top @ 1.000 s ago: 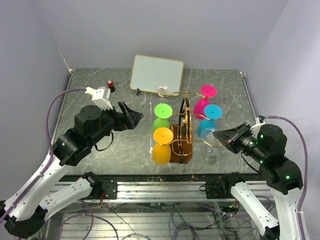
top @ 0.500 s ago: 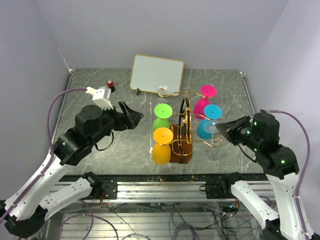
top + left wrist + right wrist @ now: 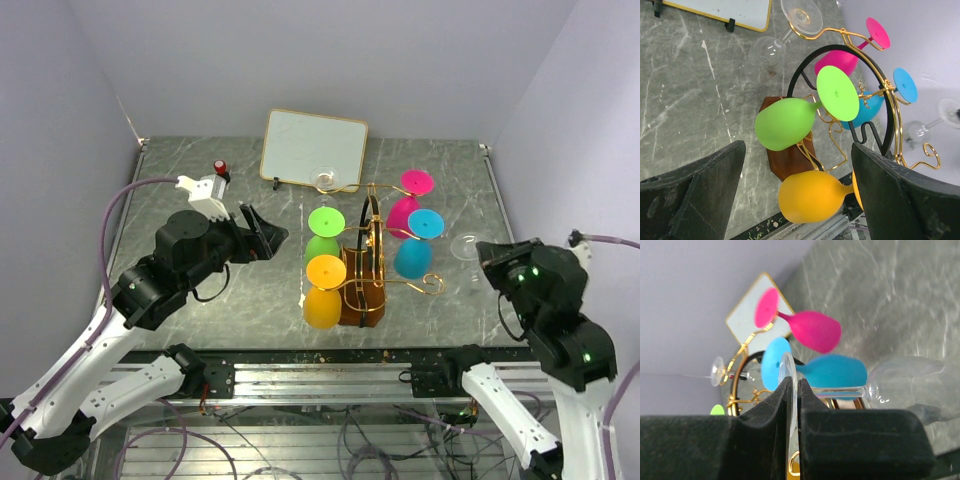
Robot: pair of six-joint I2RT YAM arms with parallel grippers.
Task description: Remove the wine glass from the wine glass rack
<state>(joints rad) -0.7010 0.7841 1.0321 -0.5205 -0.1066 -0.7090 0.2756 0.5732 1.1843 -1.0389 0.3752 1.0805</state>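
Observation:
The brown wooden wine glass rack (image 3: 362,292) with gold wire arms stands mid-table. Green (image 3: 322,240), orange (image 3: 323,295), pink (image 3: 407,205) and blue (image 3: 414,250) glasses and one clear glass (image 3: 325,180) hang on it. My right gripper (image 3: 484,252) is shut on the foot disc of another clear wine glass (image 3: 466,245), held clear of the rack to its right. In the right wrist view the gripper (image 3: 793,390) pinches the disc; stem and bowl (image 3: 910,380) stick out right. My left gripper (image 3: 265,232) is open, left of the rack, and in its wrist view (image 3: 797,155) faces the rack (image 3: 790,162).
A white framed board (image 3: 313,150) leans at the back behind the rack. A small red-topped object (image 3: 219,168) sits at the back left. The rack's empty gold scroll arm (image 3: 432,285) points toward my right gripper.
My right gripper has drawn the clear glass rightward off the rack's front right arm and away from it. The left arm has barely moved.

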